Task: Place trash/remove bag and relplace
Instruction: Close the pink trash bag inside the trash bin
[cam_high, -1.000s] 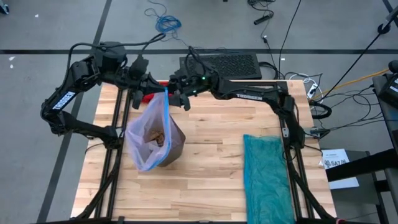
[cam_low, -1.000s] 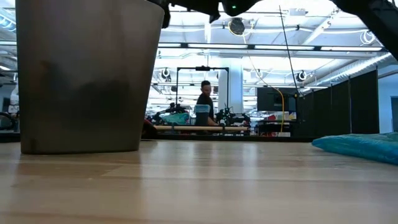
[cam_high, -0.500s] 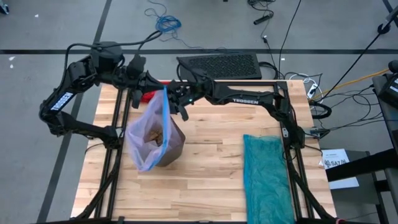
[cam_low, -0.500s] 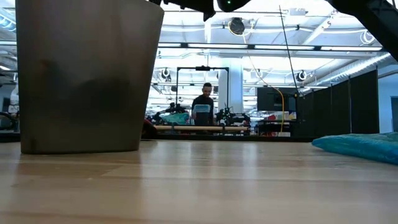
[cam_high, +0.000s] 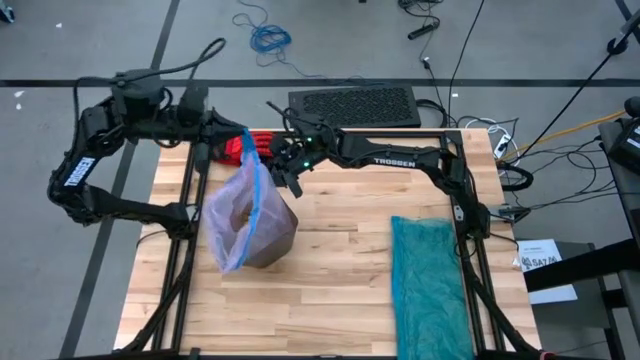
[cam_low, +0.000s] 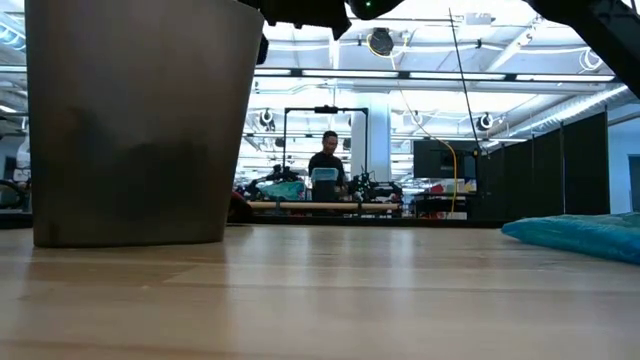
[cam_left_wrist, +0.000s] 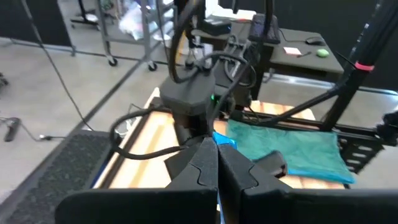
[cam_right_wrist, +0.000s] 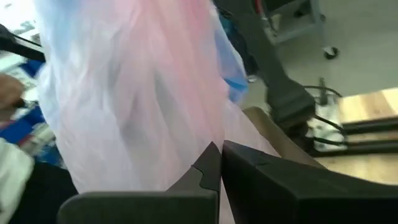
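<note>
The bag (cam_high: 243, 205) is held up out of the bin (cam_high: 278, 235) at the desk's (cam_high: 340, 280) far left, so it can be lifted clear. Its top edge is pinched by the closed left end effector; the closed right one is lower, at the bag's side.

The wooden table (cam_high: 340, 270) carries a teal-green plastic bag (cam_high: 428, 285) lying flat along its right side; the low view shows the same bag as a low teal mound at the table's right edge. A red glove (cam_high: 238, 147) lies at the table's far edge. A dark perforated mat (cam_high: 355, 104) rests on the grey floor just behind the table. A blue cable (cam_high: 268, 38) is coiled farther back. White papers (cam_high: 543, 262) sit right of the table. 1 person (cam_low: 325, 160) stands at a workbench in the room beyond.
</note>
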